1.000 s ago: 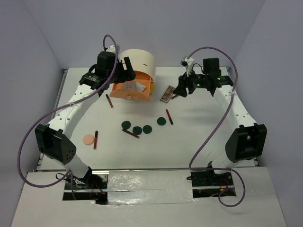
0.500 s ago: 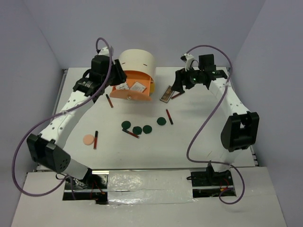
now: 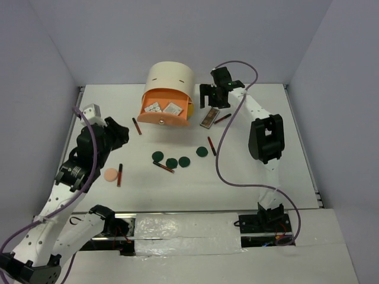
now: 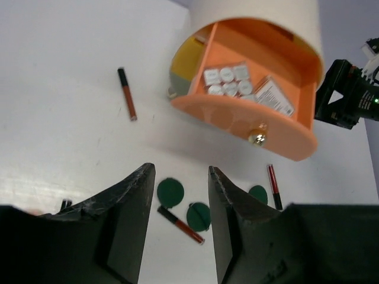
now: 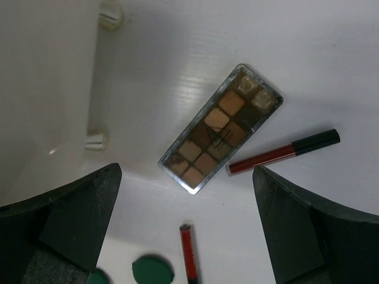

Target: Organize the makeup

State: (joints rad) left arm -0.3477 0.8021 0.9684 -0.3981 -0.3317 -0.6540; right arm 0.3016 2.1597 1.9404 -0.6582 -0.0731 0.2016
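The makeup lies scattered on the white table. Green discs [image 3: 172, 163] sit mid-table in a loose row, with dark-red sticks [image 3: 164, 167] around them and a peach puff [image 3: 111, 174] to the left. Two white palettes [image 3: 173, 108] lie in the open orange drawer [image 3: 166, 120]. My left gripper [image 3: 118, 134] hovers at the left, open and empty; in its wrist view the discs [image 4: 170, 191] show between its fingers [image 4: 139, 201]. My right gripper [image 3: 210, 94] hangs wide open just above the brown palette [image 5: 220, 128], beside a red stick [image 5: 284, 152].
The cream drum-shaped cabinet [image 3: 170, 80] stands at the back centre, its orange drawer pulled out toward me and a yellow part beside it. Its wall [image 5: 47, 89] is close on the left of my right gripper. Grey walls enclose the table.
My left arm has pulled back from the drawer to the near left, its jaws narrower; a white palette shows where it was. My right gripper has swung left over the brown palette and opened wider.
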